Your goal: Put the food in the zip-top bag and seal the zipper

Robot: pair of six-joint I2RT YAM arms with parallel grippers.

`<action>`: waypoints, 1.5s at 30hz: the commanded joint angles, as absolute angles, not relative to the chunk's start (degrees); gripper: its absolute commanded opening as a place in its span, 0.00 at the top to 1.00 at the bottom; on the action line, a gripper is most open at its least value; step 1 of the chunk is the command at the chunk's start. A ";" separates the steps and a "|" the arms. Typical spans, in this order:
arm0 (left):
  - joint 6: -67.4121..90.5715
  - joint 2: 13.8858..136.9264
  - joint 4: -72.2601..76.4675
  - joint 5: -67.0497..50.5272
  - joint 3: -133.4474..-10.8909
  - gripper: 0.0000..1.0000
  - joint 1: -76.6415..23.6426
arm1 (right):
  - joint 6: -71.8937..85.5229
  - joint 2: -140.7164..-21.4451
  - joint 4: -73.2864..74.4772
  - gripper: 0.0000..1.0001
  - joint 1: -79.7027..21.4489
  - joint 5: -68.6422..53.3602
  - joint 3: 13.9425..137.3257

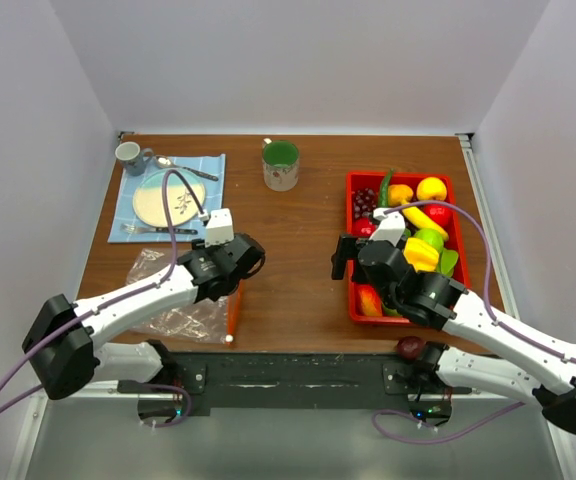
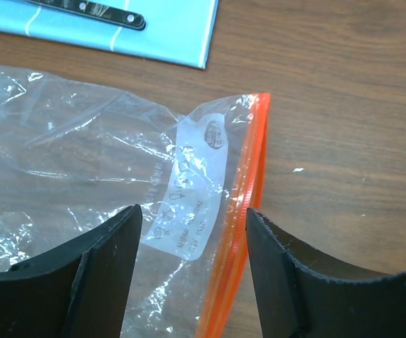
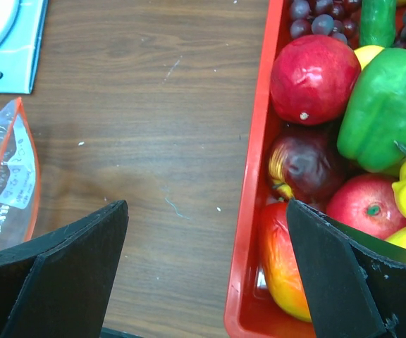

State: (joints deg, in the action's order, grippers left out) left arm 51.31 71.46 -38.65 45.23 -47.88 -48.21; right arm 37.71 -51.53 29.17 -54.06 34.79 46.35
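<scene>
Empty zip-top bag [image 2: 83,155] lay at table's [image 1: 298,250] near-left edge, zipper [image 2: 249,162] ran near-to-far facing red tray [image 3: 249,211] of food [image 3: 314,77], left gripper [image 2: 192,213] part-open astride it, right gripper [image 3: 206,208] wide, both held nothing.

At ten o'clock on the brown wooden table [image 1: 298,270], a light-blue placemat [image 1: 215,175] bearing a pale round plate [image 1: 148,205]. At the mat's far left corner, a small grey cup [image 1: 128,152]; at the plate's one o'clock, a spoon [image 1: 183,167]; along its six o'clock, dark-handled cutlery [image 1: 153,230]. At the table's twelve o'clock, a mug [image 1: 280,165], green inside. At three o'clock, a red tray [image 1: 351,215].
</scene>
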 commanded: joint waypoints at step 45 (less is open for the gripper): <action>55.55 70.84 -33.84 42.10 -37.18 0.54 -56.43 | 41.31 -51.33 31.46 0.02 -54.23 36.91 44.03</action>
